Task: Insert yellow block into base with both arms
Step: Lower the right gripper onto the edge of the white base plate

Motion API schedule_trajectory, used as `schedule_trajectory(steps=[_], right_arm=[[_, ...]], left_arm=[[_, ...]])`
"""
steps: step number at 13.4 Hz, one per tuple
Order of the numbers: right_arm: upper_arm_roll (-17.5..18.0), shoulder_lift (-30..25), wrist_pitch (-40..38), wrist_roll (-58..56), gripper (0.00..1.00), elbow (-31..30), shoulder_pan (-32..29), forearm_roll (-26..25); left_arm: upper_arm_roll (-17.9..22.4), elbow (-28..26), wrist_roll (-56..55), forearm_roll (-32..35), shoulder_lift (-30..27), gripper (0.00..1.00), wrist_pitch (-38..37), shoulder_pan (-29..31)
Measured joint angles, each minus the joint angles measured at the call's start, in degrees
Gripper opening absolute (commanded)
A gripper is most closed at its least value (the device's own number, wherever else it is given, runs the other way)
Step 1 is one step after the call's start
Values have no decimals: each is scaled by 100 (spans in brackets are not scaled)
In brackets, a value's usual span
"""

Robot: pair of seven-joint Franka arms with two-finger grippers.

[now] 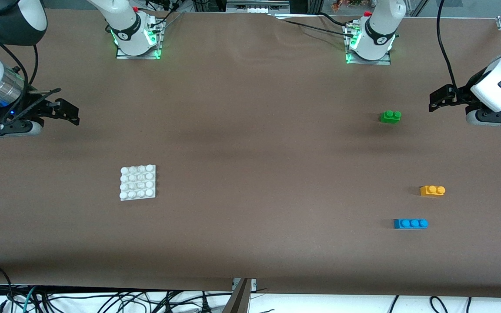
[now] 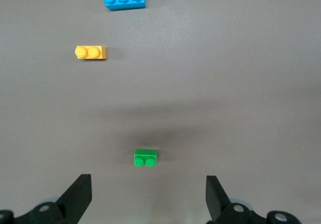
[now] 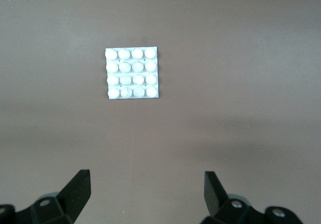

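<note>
Looking at this, nothing's really kicked off yet, I'd call it the very first step, before any reach. The small yellow-orange plastic brick with two studs (image 1: 432, 191) sits on the brown table (image 1: 250, 152) toward the left arm's end, untouched. The flat square white studded plastic plate (image 1: 138, 182) lies well apart from it, toward the right arm's end.

The left gripper (image 2: 148, 196) hangs over the table at its own end, near the small green two-stud brick (image 2: 145, 157), fingers spread wide with nothing between them. The right gripper (image 3: 147, 194) hovers at its end, with the white plate in plain sight of its wrist camera, fingers also wide apart and empty.

Next move, my guess: the left arm needs to come down over the yellow brick and pinch it across its narrow sides, being careful not to grab the green one, which sits closer to it. The right arm probably has to pin the plate so it doesn't slide when the brick gets pressed on.

Count: three bricks total, one yellow, one green, one long blue three-stud brick (image 1: 410, 223), plus one plate with sixteen studs, and two arms.
</note>
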Motion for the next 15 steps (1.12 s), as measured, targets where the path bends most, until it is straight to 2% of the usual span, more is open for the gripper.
schedule_trajectory(steps=[10, 15], right_arm=[[-2, 509, 804, 0, 100, -197, -5, -97], [9, 1477, 2146, 0, 100, -428, -5, -97]], left_arm=[[0, 0, 0, 0, 0, 100, -7, 0], [0, 0, 0, 0, 0, 100, -8, 0]])
